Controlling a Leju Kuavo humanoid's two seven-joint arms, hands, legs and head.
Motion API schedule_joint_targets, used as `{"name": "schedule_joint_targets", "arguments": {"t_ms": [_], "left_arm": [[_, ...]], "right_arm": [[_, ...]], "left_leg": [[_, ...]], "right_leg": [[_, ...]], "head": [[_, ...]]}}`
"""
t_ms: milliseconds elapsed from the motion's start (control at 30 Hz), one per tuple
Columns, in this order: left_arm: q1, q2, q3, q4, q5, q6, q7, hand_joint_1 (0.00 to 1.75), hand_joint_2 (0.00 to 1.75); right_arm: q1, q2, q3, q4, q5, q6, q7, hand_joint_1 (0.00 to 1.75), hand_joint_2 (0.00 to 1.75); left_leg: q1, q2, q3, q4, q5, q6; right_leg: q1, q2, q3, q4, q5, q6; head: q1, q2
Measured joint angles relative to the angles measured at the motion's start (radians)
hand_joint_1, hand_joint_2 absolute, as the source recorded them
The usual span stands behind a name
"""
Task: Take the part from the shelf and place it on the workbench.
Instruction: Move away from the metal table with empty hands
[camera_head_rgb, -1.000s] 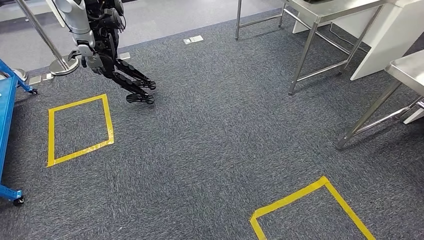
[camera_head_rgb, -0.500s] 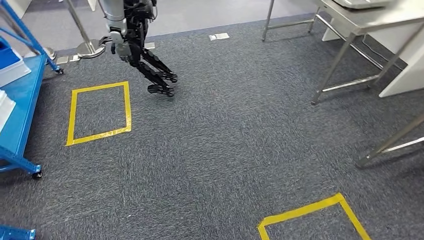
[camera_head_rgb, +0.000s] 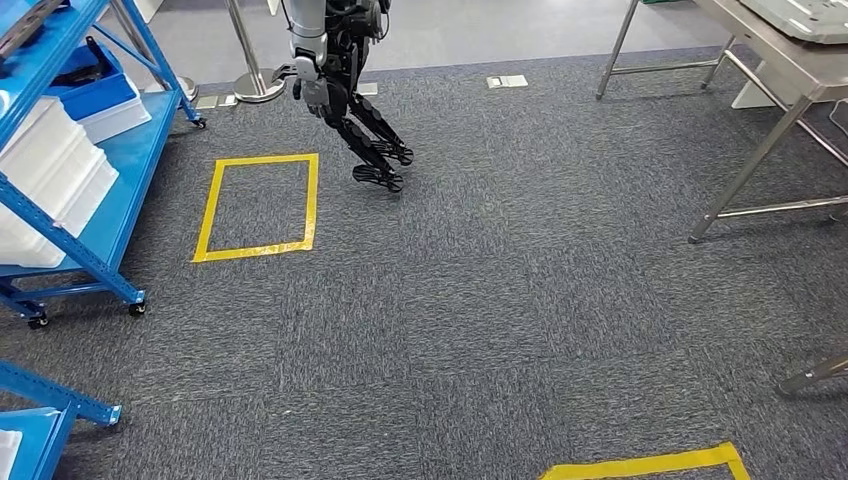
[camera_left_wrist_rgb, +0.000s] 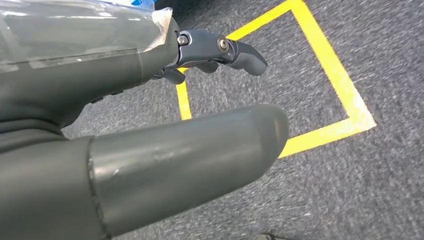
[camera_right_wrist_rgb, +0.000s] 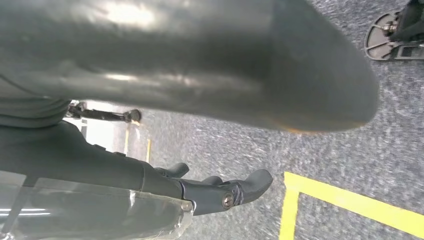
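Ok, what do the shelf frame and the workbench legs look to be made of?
Shelf frame: probably painted steel, uniform glossy blue on angled rails with caster wheels. Workbench legs: likely stainless steel tube, bare silvery, brushed sheen.

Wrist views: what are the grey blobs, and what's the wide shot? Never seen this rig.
The wide shot is from the robot's head, looking down at grey carpet. It shows a blue shelf with white trays at left, a steel workbench at right, yellow tape squares on the floor, and another humanoid robot standing ahead.

The two close pictures come from cameras at the wrists. The grey blobs are the robot's own hands: the left hand with its thick thumb and darker fingers, and the right hand likewise. Both hang over the carpet, fingers apart, holding nothing. The part is not yet picked up.
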Motion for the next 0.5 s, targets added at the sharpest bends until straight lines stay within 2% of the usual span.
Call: {"name": "schedule_joint_targets", "arguments": {"t_ms": [33,67,100,133,167,200,267,300,333,367,433,500], "left_arm": [[-0.001,0.000,0.000,0.000,0.000,-0.001,0.000,0.00,0.00],[-0.002,-0.001,-0.001,0.000,-0.001,-0.002,0.000,0.00,0.00],[-0.002,-0.001,-0.002,0.000,-0.002,-0.004,-0.001,0.00,0.00],[-0.002,-0.001,-0.002,0.000,-0.003,-0.006,-0.001,0.00,0.00],[-0.001,-0.001,-0.003,0.000,-0.004,-0.007,-0.002,0.00,0.00],[0.000,-0.001,-0.004,0.000,-0.005,-0.008,-0.002,0.00,0.00],[-0.001,-0.001,-0.007,0.000,-0.006,-0.008,-0.002,0.00,0.00],[-0.003,-0.001,-0.009,0.000,-0.007,-0.008,-0.002,0.00,0.00],[-0.004,-0.001,-0.011,0.000,-0.007,-0.008,-0.003,0.00,0.00],[-0.005,-0.001,-0.012,0.000,-0.006,-0.008,-0.004,0.00,0.00],[-0.004,-0.001,-0.013,0.000,-0.006,-0.008,-0.006,0.00,0.00],[-0.003,-0.001,-0.014,0.000,-0.006,-0.008,-0.007,0.00,0.00]], "right_arm": [[0.002,0.000,0.000,0.000,0.000,0.001,0.000,0.00,0.00],[0.004,0.000,0.000,0.000,0.000,0.001,0.000,0.00,0.00],[0.005,0.000,0.000,0.000,0.000,0.002,0.000,0.00,0.00],[0.006,-0.001,0.000,0.000,-0.001,0.002,0.000,0.00,0.00],[0.005,-0.001,0.000,0.000,-0.002,0.002,0.000,0.00,0.00],[0.005,-0.001,0.000,0.000,-0.003,0.002,0.000,0.00,0.00],[0.005,0.000,0.000,0.000,-0.005,0.002,0.000,0.00,0.00],[0.005,0.001,0.000,0.000,-0.005,0.002,0.000,0.00,0.00],[0.005,0.001,0.000,0.000,-0.005,0.002,0.000,0.00,0.00],[0.004,0.001,0.000,0.000,-0.005,0.002,0.000,0.00,0.00],[0.001,0.002,0.000,0.000,-0.005,0.002,0.000,0.00,0.00],[0.001,0.004,0.000,0.000,-0.005,0.002,0.001,0.00,0.00]], "left_leg": [[0.002,0.029,-0.026,0.056,-0.033,-0.004],[0.003,0.047,-0.060,0.124,-0.067,-0.008],[0.006,0.055,-0.091,0.186,-0.093,-0.012],[0.008,0.058,-0.111,0.224,-0.102,-0.014],[0.010,0.061,-0.113,0.226,-0.093,-0.015],[0.011,0.066,-0.093,0.187,-0.067,-0.015],[0.009,0.101,-0.019,0.052,-0.007,-0.010],[0.006,0.118,0.012,-0.003,0.011,-0.006],[0.003,0.129,0.029,-0.034,0.017,-0.002],[-0.001,0.129,0.032,-0.043,0.016,0.003],[-0.003,0.106,0.034,-0.053,0.023,0.016],[0.000,0.084,0.040,-0.068,0.035,0.031]], "right_leg": [[0.002,-0.011,0.000,-0.001,0.000,-0.006],[0.005,-0.023,0.000,-0.001,-0.001,-0.012],[0.008,-0.036,-0.001,-0.001,-0.002,-0.014],[0.009,-0.048,-0.001,-0.001,-0.003,-0.015],[0.011,-0.059,-0.001,-0.001,-0.005,-0.016],[0.011,-0.069,0.000,-0.001,-0.006,-0.016],[0.015,-0.088,0.005,0.000,-0.011,-0.011],[0.018,-0.096,0.006,0.000,-0.014,-0.006],[0.021,-0.104,0.010,0.000,-0.017,0.000],[0.023,-0.112,0.012,-0.001,-0.019,0.006],[0.022,-0.121,0.020,-0.003,-0.022,0.017],[0.020,-0.082,0.006,0.036,-0.047,0.021]], "head": [[-0.004,0.000],[-0.008,0.000],[-0.010,0.000],[-0.010,0.000],[-0.011,0.000],[-0.012,0.000],[-0.014,0.000],[-0.014,0.000],[-0.013,0.000],[-0.011,0.000],[-0.008,0.000],[-0.005,0.000]]}}
